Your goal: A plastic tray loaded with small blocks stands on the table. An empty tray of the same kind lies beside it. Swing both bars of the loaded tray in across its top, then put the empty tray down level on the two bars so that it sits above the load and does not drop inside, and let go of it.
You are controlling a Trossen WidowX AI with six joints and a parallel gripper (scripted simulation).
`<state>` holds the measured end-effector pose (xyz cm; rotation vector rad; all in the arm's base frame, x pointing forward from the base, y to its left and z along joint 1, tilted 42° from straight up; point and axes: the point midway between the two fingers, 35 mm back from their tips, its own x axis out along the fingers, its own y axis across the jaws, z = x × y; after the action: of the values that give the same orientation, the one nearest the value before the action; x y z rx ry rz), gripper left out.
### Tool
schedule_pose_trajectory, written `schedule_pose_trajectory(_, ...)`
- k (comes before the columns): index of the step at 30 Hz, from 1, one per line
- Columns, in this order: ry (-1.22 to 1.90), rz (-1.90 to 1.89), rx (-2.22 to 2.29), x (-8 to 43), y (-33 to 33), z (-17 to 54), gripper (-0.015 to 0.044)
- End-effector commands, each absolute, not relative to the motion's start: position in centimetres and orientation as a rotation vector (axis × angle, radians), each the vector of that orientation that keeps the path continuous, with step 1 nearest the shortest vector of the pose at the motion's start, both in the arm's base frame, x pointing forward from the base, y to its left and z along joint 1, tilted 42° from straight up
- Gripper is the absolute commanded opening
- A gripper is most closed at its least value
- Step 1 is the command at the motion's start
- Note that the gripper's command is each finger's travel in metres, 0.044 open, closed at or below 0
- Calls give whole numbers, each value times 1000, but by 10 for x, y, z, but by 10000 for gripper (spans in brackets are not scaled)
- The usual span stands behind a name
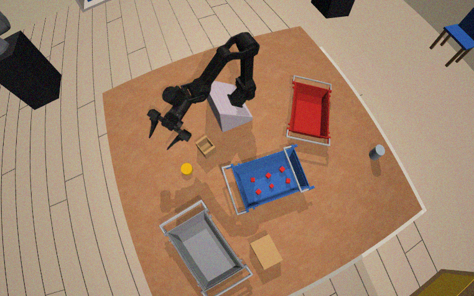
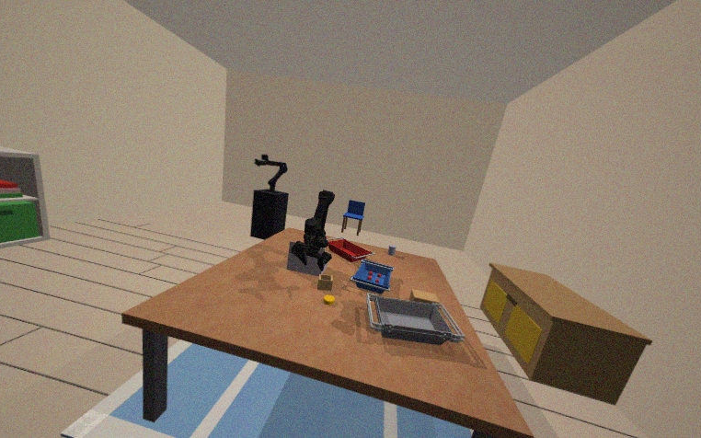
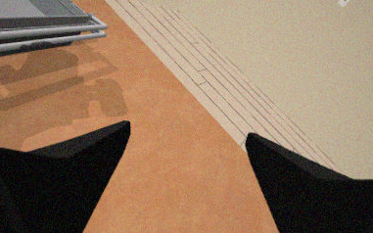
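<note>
Wood-grained tabletop (image 1: 341, 191) (image 2: 244, 316) (image 3: 175, 196) bears a ribbed blue tray (image 1: 244, 191) (image 2: 373, 287); wide-open jaws (image 1: 158, 143) (image 2: 310, 259) grip nothing.

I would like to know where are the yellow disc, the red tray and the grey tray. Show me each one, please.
yellow disc (image 1: 186, 168) (image 2: 328, 299): top and exterior views, its upper face
red tray (image 1: 308, 110) (image 2: 349, 250): top and exterior views, its inside floor
grey tray (image 1: 185, 257) (image 2: 417, 333): top and exterior views, a long side wall
</note>
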<state>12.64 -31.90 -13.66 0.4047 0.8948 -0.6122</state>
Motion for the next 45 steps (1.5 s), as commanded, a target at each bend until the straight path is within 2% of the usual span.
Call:
schedule_pose_trajectory(1,895,-612,405,126,-319,-137,374)
schedule_pose_trajectory(7,895,-612,405,127,-321,-135,216)
schedule_pose_trajectory(12,895,-613,404,130,-350,-102,85)
schedule_pose_trajectory(14,895,-613,404,131,-359,-90,83)
schedule_pose_trajectory(15,909,-603,424,129,-337,-117,83)
schedule_pose_trajectory(17,926,-564,420,140,-336,-119,83)
schedule_pose_trajectory(29,1198,22,462,282,-273,-126,83)
schedule_pose_trajectory(45,1483,482,547,362,-160,-87,83)
